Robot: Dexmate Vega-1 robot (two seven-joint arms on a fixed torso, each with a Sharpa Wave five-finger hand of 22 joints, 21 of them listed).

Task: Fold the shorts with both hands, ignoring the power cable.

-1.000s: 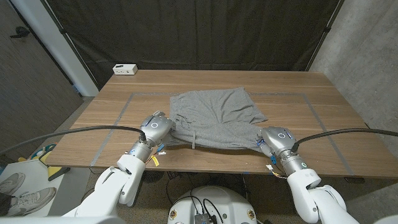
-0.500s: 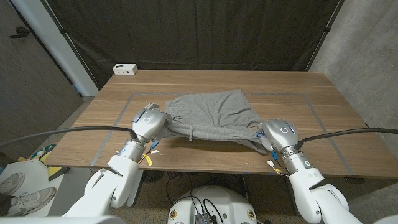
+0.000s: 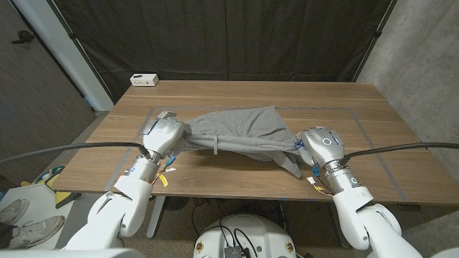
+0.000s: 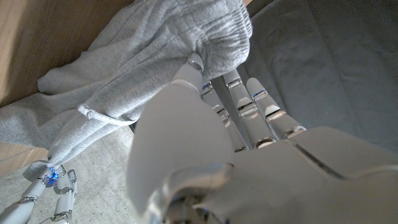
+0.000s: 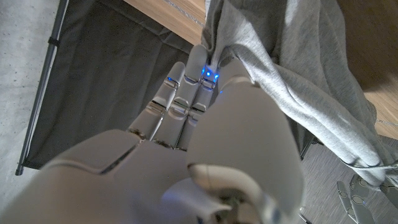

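Fingers point(image 4: 208, 93) of the left hand point(image 3: 166, 134) were closed on a bunched end of the waistband of the grey shorts point(image 3: 240, 129); fingers point(image 5: 186, 84) of the right hand point(image 3: 320, 145) pinched the leg-hem end, with cloth draped over the thumb side in the right wrist view

Shorts: lifted at the near edge, strung between the two hands above the wooden table point(image 3: 373, 122), far portion apparently lying on the wood inside the taped rectangle point(image 3: 358, 125). One loose corner hung down just beside the right hand. Drawstring point(image 3: 216, 147) dangled from the stretched edge nearer the left hand

Reason for the hold, as a judgement: taking both ends of one edge keeps it taut and level, so it can be carried over the rest of the garment as a single straight fold rather than crumpling

Change against the earlier head views: both hands had travelled away from the robot, toward the table's far side, and risen; the near edge, formerly low at the table's front, was now raised and carried farther over the cloth. The visible spread of fabric had shrunk accordingly. Left hand showed the larger displacement

Surroundings: small white box point(image 3: 144, 79) at the far left corner of the table, well apart from the shorts; dark curtain point(image 3: 229, 36) behind. Power cable on the tabletop: not identifiable
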